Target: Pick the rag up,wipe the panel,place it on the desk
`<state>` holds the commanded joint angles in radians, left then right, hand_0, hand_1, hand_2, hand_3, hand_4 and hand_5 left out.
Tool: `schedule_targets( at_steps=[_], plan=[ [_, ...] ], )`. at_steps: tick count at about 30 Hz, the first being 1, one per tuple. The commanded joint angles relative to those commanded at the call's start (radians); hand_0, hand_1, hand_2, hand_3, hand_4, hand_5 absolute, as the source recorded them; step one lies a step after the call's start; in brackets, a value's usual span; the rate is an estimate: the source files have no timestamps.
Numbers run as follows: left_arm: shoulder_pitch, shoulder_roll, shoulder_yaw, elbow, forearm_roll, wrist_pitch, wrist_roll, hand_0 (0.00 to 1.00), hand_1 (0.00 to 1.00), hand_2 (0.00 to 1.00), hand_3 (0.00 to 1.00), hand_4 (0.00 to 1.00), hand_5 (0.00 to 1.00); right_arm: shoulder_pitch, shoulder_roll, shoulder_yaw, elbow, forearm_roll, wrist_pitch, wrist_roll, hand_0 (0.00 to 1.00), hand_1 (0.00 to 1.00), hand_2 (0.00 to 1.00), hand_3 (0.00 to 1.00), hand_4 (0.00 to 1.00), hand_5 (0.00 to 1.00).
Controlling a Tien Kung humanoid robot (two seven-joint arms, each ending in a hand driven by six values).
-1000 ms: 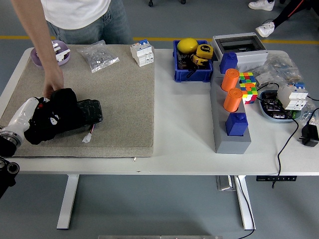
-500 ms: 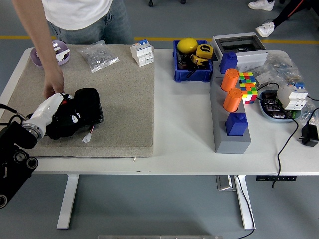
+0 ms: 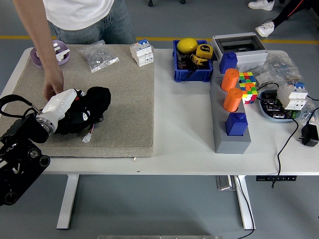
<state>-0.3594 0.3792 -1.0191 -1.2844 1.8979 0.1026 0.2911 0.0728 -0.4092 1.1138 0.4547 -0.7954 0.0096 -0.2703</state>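
Note:
My left hand [image 3: 79, 108] comes in from the lower left and lies on the beige mat [image 3: 127, 104]. Its fingers are shut on the black rag [image 3: 96, 99]. Rag and hand press down on the dark panel [image 3: 94, 121], which is almost wholly covered; only a sliver of its edge and a small white connector [image 3: 87, 138] on thin wires show below. A person at the far side reaches down with one hand [image 3: 52, 89], which rests on the mat right beside my wrist at the panel's left end. The right arm is out of view.
At the mat's back lie a purple dish [image 3: 46, 54], a clear bag of parts [image 3: 99, 56] and a white breaker [image 3: 141, 52]. To the right stand a blue bin [image 3: 192, 63], a grey rack [image 3: 230, 132] with orange cylinders, a colour cube [image 3: 247, 84] and cables.
My left hand has slid the rag to the right across the panel, from its left end to over its right end. The person's hand has stayed put.

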Motion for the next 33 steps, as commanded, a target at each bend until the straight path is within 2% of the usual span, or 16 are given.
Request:
schedule_targets(
  at_steps=[6, 15, 22, 33],
  plan=[
    [0.015, 0.008, 0.004, 0.001, 0.029, 0.017, 0.002, 0.27, 0.277, 0.538, 0.446, 0.048, 0.002, 0.0, 0.0, 0.004, 0.0, -0.002, -0.001, 0.0, 0.757, 0.587, 0.699, 0.682, 0.998, 0.635],
    [0.06, 0.023, -0.026, 0.0, 0.052, 0.031, 0.008, 0.27, 0.278, 0.535, 0.448, 0.05, 0.002, -0.001, 0.0, 0.008, 0.001, -0.005, -0.002, -0.001, 0.757, 0.586, 0.698, 0.682, 0.998, 0.635],
    [0.1, 0.036, -0.088, 0.0, 0.071, 0.039, 0.01, 0.271, 0.278, 0.533, 0.448, 0.049, 0.002, -0.001, -0.002, 0.012, 0.0, -0.006, -0.002, -0.001, 0.757, 0.586, 0.698, 0.682, 0.998, 0.636],
    [0.165, 0.07, -0.162, 0.001, 0.1, 0.048, 0.016, 0.27, 0.279, 0.528, 0.449, 0.05, 0.002, -0.004, -0.002, 0.016, 0.0, -0.006, -0.002, 0.0, 0.757, 0.586, 0.697, 0.683, 0.998, 0.632]
  ],
)
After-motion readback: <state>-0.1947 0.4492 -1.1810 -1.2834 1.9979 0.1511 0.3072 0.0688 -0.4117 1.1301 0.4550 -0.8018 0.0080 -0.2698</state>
